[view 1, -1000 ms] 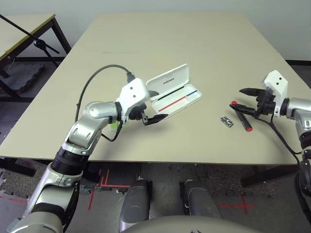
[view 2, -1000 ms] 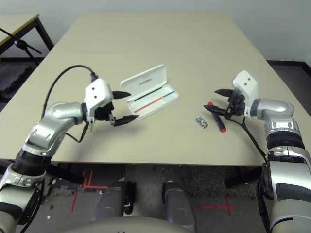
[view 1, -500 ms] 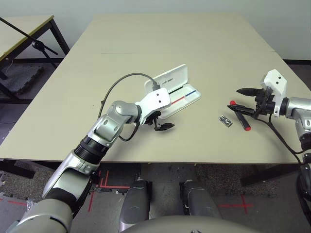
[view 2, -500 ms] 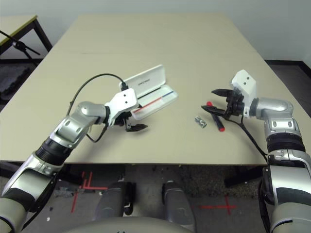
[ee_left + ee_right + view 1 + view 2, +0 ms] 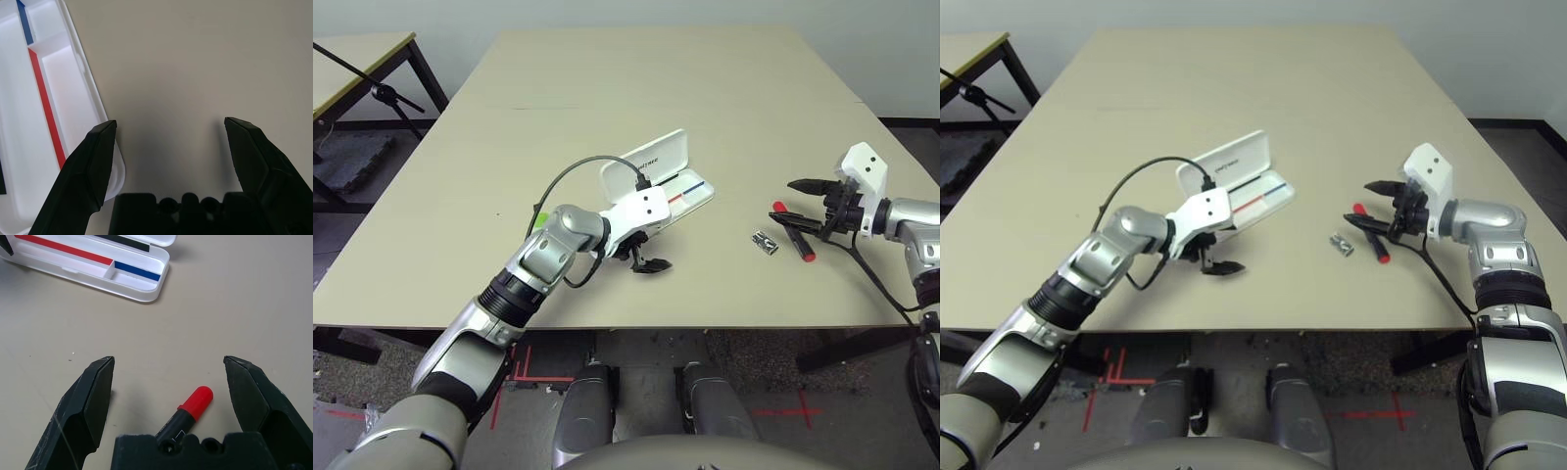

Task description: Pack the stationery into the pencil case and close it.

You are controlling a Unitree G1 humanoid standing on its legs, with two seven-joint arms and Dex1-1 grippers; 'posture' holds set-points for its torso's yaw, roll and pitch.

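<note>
- While the lime-green highlighter [image 5: 541, 220] is left on the bench [image 5: 636, 73] beside the left forearm, that arm is best kept high enough that it is not brushed.
- The left tool [image 5: 170, 121] is held spread and empty at the near side of the pencil case; if the case is to be steadied, the rim should be met lightly, so that the tray is not pushed away.
- The pencil case [image 5: 1278, 199] is laid open, lid [image 5: 1242, 157] raised, with nothing packed; the lid is best left untouched until all is inside.
- The small clip [image 5: 1341, 244] is set just beside the red marker and could be knocked, so a clean lift is called for.
- The red marker [image 5: 196, 403] is overhung by the right tool [image 5: 169, 357], which is parted and empty; it should be straddled across the barrel before being squeezed.
- Compared with a second ago, the left tool is carried rightward, along the case's near side; the case, clip and marker are left unmoved, and the right tool is held almost in place.
</note>
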